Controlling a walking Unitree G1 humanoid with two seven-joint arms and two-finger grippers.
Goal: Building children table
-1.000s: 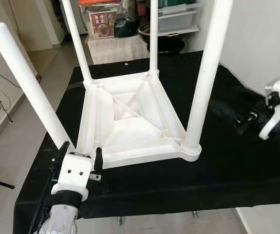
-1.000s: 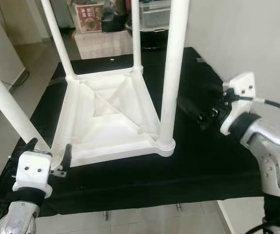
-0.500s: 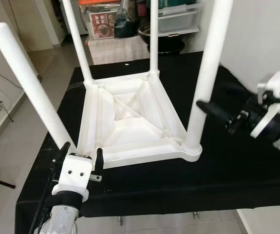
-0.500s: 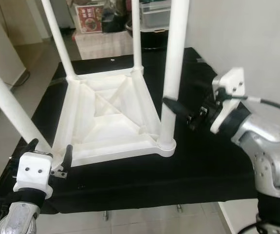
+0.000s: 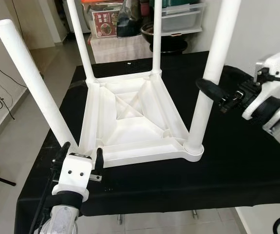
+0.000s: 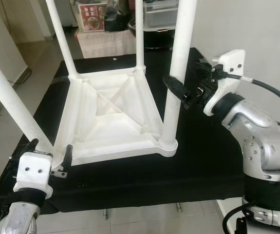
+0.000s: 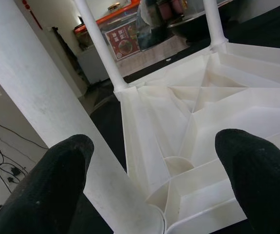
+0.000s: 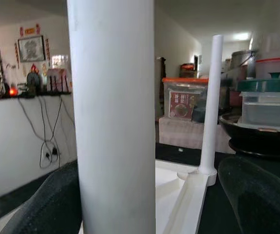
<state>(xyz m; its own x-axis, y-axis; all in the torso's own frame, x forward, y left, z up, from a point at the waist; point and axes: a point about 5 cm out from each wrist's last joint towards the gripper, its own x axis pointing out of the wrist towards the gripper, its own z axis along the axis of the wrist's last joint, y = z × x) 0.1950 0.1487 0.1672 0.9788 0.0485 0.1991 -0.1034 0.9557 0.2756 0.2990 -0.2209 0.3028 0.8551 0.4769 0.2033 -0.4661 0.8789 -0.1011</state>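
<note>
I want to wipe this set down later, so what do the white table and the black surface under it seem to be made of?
The upturned white table looks like moulded plastic with a matte finish: ribbed underside, rounded corner sockets and smooth tubular legs, one piece in colour. The black surface looks like a cloth cover, dull and hanging soft over the front edge; what lies beneath it is hidden.

The white table (image 5: 132, 122) is lying upside down on the black cloth (image 5: 237, 165), the left gripper (image 5: 80, 157) is sitting open at its near corner, and the right gripper (image 5: 212, 90) is reaching to a leg (image 5: 213, 73).
</note>
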